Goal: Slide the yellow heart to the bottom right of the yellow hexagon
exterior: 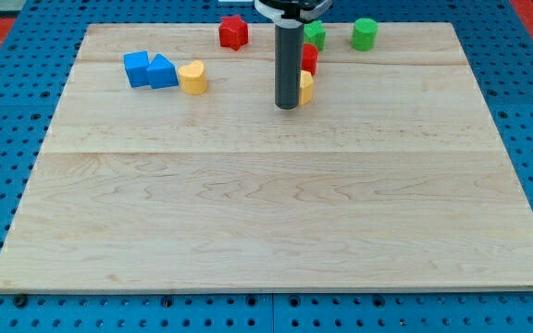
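Observation:
A yellow block (192, 78) with a notched, heart-like top sits at the upper left of the wooden board (266, 213), just right of two blue blocks. A second yellow block (306, 86) sits near the top centre, partly hidden behind my rod, so its whole shape cannot be made out. My tip (288, 106) rests on the board touching or almost touching this second yellow block's left side. It is well to the right of the heart-like block.
A blue cube (137, 69) and a blue wedge-like block (163, 72) touch at the upper left. A red star (233, 31) lies at the top edge. A red block (310, 58), a green block (316, 35) and a green cylinder-like block (365, 33) stand right of the rod.

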`<move>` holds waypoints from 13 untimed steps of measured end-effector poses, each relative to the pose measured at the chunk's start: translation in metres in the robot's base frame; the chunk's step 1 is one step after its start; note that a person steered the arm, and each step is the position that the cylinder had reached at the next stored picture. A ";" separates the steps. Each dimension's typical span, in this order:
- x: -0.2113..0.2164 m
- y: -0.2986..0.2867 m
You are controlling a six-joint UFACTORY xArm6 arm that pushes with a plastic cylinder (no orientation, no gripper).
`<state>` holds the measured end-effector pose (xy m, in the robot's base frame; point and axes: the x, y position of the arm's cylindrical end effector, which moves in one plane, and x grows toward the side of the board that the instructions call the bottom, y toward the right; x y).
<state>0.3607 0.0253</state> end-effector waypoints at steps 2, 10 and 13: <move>-0.023 -0.188; 0.062 -0.065; 0.069 0.017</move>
<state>0.4301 0.0420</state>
